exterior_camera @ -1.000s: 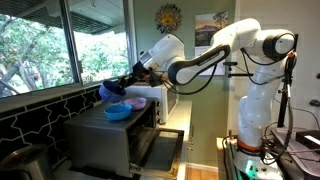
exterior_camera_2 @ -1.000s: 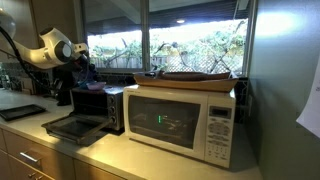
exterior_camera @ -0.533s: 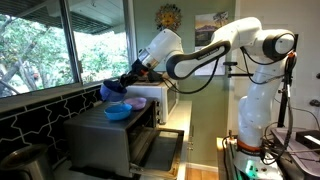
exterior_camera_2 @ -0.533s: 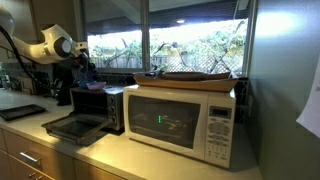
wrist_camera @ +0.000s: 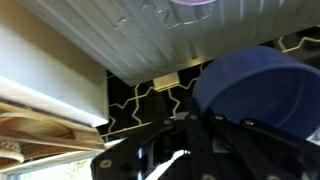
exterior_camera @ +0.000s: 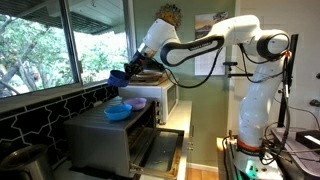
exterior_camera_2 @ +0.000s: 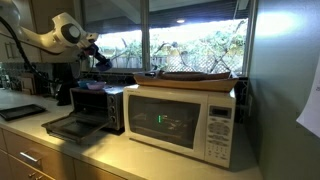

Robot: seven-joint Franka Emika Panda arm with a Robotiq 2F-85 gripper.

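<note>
At the left of an exterior view the window (exterior_camera: 50, 45) fills the background. In front of its frame the gripper (exterior_camera: 124, 74) is clamped on the rim of a dark blue bowl (exterior_camera: 116, 75), held in the air above the toaster oven (exterior_camera: 105, 140). The bowl is round, so it has no long axis. It hangs tilted, and I cannot tell which way its mouth faces. Lower and to the right, a light blue bowl (exterior_camera: 117, 112) and a pink bowl (exterior_camera: 137, 102) sit on the oven's top, followed by the microwave (exterior_camera: 160, 95) and the white arm (exterior_camera: 250, 45). Only the wrist view shows the grip up close: dark fingers (wrist_camera: 215, 130) pinch the bowl's edge, with a black tiled wall (wrist_camera: 150, 110) behind. Only an exterior view shows the oven door (exterior_camera_2: 65, 127) lying open; the bowl there is dark and small but can be made out. Against 1 second ago, gripper and bowl are higher; then they hung just above the light blue bowl. The 2 bowls on the oven have not moved.
</note>
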